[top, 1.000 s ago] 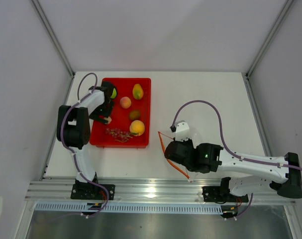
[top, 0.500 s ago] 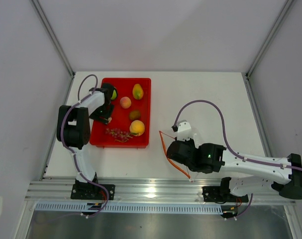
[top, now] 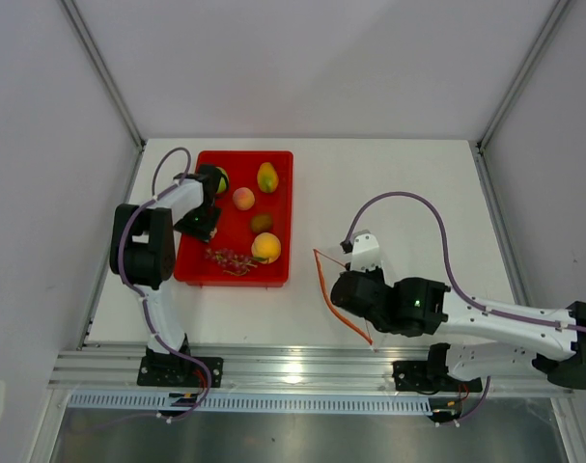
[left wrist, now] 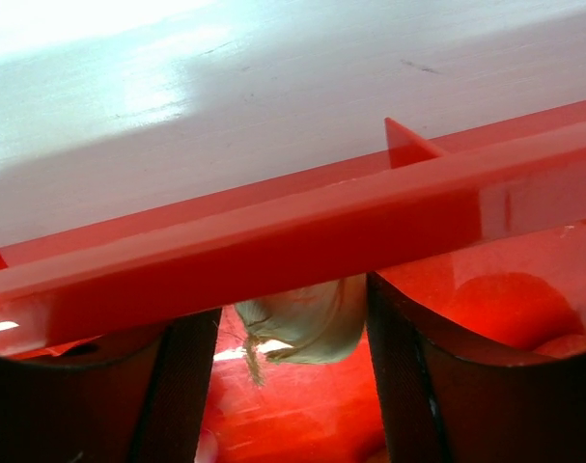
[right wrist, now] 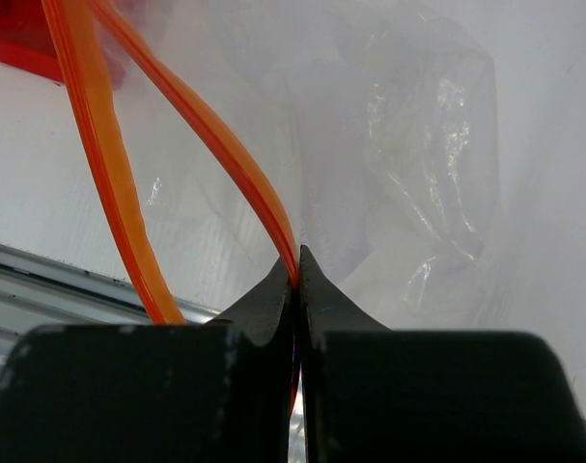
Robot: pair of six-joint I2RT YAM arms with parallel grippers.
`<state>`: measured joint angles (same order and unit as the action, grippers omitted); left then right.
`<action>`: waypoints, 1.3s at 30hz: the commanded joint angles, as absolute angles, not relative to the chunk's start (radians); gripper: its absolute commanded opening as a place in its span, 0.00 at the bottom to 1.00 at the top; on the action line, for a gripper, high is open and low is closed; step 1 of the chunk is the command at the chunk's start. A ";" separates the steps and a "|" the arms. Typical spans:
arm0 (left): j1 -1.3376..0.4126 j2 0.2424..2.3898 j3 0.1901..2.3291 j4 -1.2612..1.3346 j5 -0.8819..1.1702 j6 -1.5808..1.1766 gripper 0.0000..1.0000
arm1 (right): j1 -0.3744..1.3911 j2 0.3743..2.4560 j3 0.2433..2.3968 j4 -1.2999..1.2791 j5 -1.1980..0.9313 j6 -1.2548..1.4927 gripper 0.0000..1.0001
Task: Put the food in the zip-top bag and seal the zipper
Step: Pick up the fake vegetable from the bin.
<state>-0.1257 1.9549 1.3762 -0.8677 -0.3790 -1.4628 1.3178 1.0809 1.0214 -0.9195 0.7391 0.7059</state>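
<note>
The left fingers [left wrist: 99, 405] stand parted either side of the garlic bulb [left wrist: 302, 323] at the red tray's [top: 244, 155] 9 o'clock edge, with a sliver of gap, so no grasp yet. Best to squeeze low, clear of the rim, then lift straight. Apple [top: 220, 179], mango [top: 266, 177], peach [top: 243, 199], kiwi [top: 262, 223], orange [top: 265, 248] and grapes [top: 230, 258] sit in the tray. At its 4 o'clock on the counter [top: 408, 193], the right fingers [right wrist: 177, 386] are clenched on the zipper [right wrist: 244, 178] — the zip-top bag [right wrist: 418, 145] gapes, and I see nothing inside it.
</note>
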 commanded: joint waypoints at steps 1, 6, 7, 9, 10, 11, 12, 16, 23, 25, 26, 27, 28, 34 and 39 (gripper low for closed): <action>-0.110 1.902 1.345 -0.833 -0.376 -1.436 0.61 | 1.313 1.094 1.058 -0.925 0.750 0.709 0.00; -0.104 1.905 1.347 -0.824 -0.364 -1.407 0.58 | 1.313 1.109 1.075 -0.928 0.750 0.707 0.00; -0.103 1.908 1.351 -0.827 -0.356 -1.404 0.58 | 1.313 1.111 1.077 -0.927 0.750 0.709 0.00; -0.101 1.914 1.362 -0.831 -0.354 -1.393 0.60 | 1.313 1.114 1.077 -0.923 0.747 0.709 0.00; -0.101 1.916 1.367 -0.836 -0.354 -1.388 0.61 | 1.313 1.117 1.075 -0.920 0.747 0.707 0.00; -0.103 1.917 1.370 -0.839 -0.356 -1.384 0.62 | 1.313 1.120 1.075 -0.920 0.746 0.710 0.00; -0.104 1.919 1.377 -0.845 -0.357 -1.382 0.66 | 1.313 1.121 1.075 -0.920 0.746 0.710 0.00; -0.124 1.910 1.417 -0.896 -0.411 -1.399 0.80 | 1.313 1.126 1.078 -0.914 0.739 0.709 0.00; -0.133 1.924 1.442 -0.945 -0.440 -1.436 0.78 | 1.315 1.109 1.069 -0.919 0.739 0.710 0.00; -0.133 1.934 1.445 -0.951 -0.433 -1.439 0.75 | 1.315 1.097 1.065 -0.919 0.742 0.712 0.00; -0.133 1.937 1.445 -0.951 -0.428 -1.442 0.69 | 1.315 1.092 1.063 -0.919 0.741 0.712 0.00; -0.133 1.942 1.442 -0.954 -0.428 -1.443 0.66 | 1.315 1.088 1.058 -0.916 0.742 0.710 0.00; -0.136 1.945 1.443 -0.954 -0.428 -1.450 0.62 | 1.315 1.078 1.057 -0.913 0.742 0.710 0.00; -0.143 1.951 1.468 -0.979 -0.448 -1.453 0.53 | 1.315 1.060 1.045 -0.908 0.742 0.707 0.00; -0.153 1.921 1.482 -0.982 -0.465 -1.450 0.24 | 1.315 1.062 1.042 -0.902 0.739 0.700 0.00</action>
